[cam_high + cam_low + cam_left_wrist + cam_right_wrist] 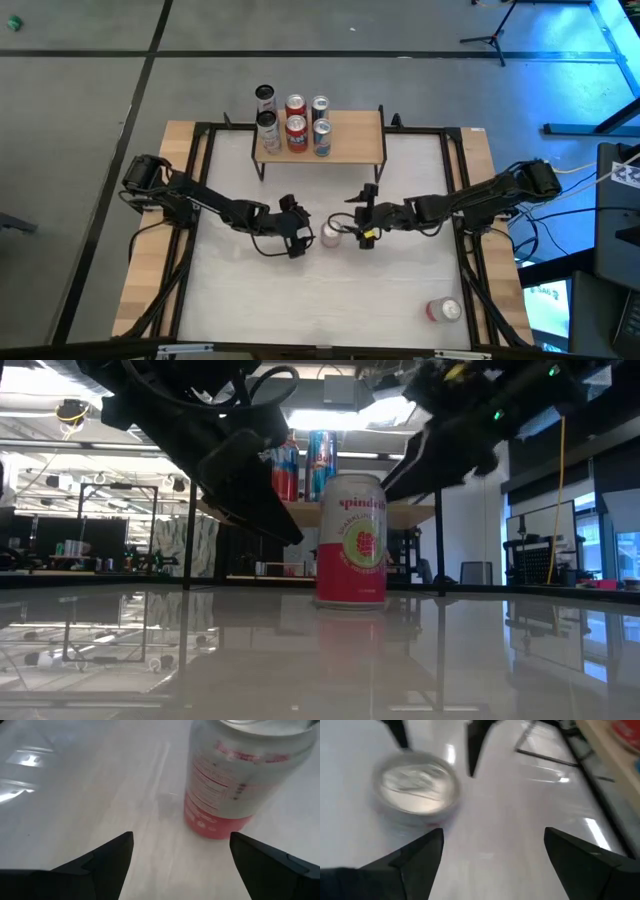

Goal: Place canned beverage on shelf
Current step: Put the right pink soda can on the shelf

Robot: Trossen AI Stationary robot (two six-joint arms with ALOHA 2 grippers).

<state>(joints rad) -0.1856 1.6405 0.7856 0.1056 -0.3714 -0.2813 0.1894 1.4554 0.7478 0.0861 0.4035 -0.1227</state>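
A pink and white can stands upright on the white table top, between my two grippers; the low view shows it resting on its base. My left gripper is open just to the can's left, and the can lies ahead of its fingers, off to one side. My right gripper is open just to the can's right; its wrist view shows the can's top ahead and off to one side. The wooden shelf stands at the far middle of the table.
Several cans stand on the shelf's left end; its right part is bare board. Another red and white can stands upright near the table's front right. Black frame rails run along the table's sides.
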